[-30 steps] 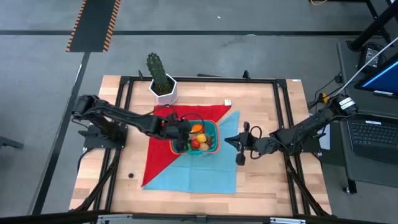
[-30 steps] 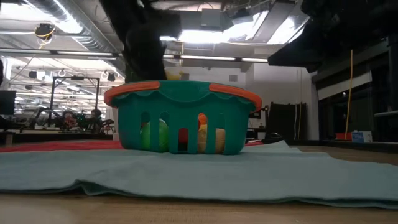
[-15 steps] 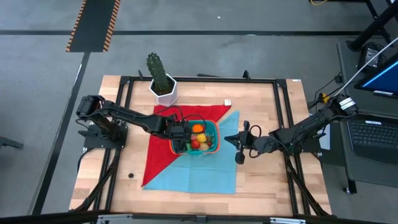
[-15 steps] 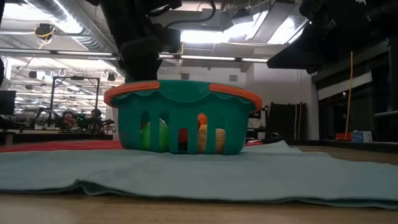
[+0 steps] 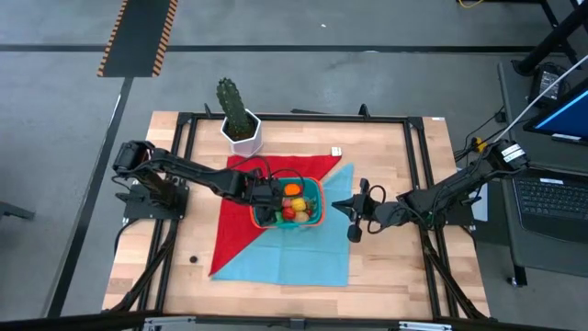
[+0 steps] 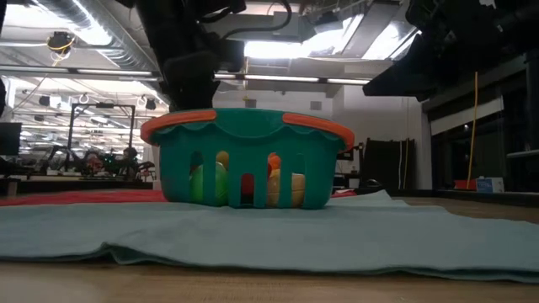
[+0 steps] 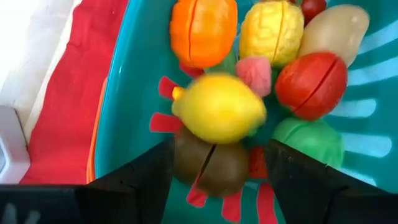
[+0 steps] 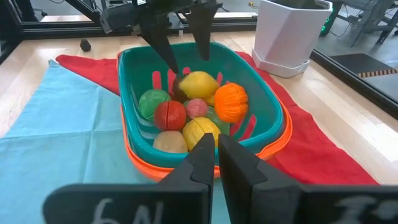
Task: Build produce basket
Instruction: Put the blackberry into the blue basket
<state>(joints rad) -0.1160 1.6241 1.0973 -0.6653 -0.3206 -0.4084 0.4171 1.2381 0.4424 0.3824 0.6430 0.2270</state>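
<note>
The teal basket (image 5: 321,198) with an orange-red rim stands on the cloths at mid-table. Several pieces of produce lie in it: a yellow lemon (image 7: 217,109) on top of a brown piece (image 7: 208,165), an orange (image 7: 202,28), a red piece (image 7: 311,84) and a green one (image 7: 308,140). My left gripper (image 8: 189,65) hangs open over the basket's left end, its fingers pointing steeply down on either side of the lemon, just above it. My right gripper (image 5: 338,204) is shut and waits to the right of the basket, pointing at it.
A white hexagonal pot with a cactus (image 5: 241,129) stands at the far edge, left of centre. A red cloth (image 5: 234,234) and a light blue cloth (image 5: 308,257) lie under the basket. A small white cube (image 5: 336,151) and a dark dot (image 5: 194,259) lie on bare wood.
My left gripper has sunk a little toward the basket's left end. The lemon, which showed above the rim a second ago, has dropped in among the produce and now shows yellow through a side slot in the low view.
</note>
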